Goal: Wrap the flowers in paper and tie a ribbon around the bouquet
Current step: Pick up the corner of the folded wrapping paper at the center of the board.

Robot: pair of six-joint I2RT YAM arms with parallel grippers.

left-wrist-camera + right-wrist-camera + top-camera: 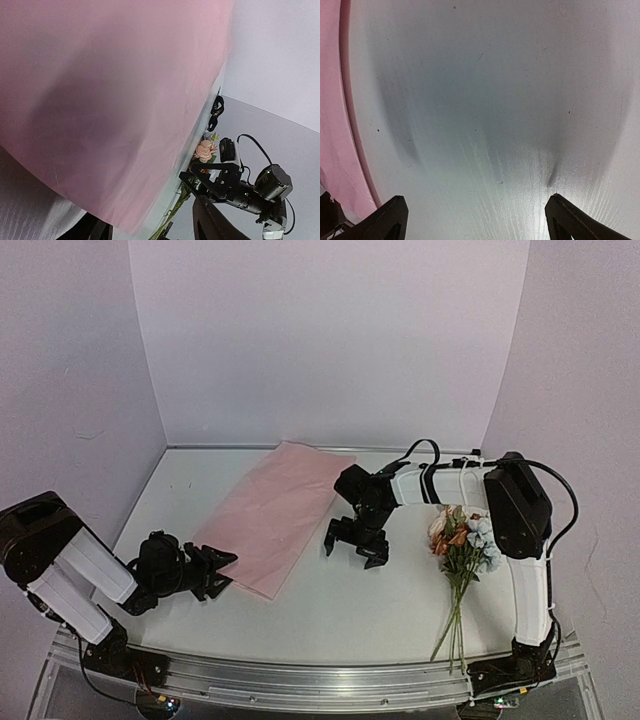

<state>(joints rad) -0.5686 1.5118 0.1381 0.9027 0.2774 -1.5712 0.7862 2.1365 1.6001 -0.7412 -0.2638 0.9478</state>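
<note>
Left tool [221, 572] part-open at near edge of paper [275, 508]; right tool [355, 552] wide open above table [330, 612]

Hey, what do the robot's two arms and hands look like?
Both match: the left arm and right arm have white tube-like links between bulky black joint housings. The left hand and right hand are black, each with two angular fingers. A thin black cable loops off the right arm.
</note>
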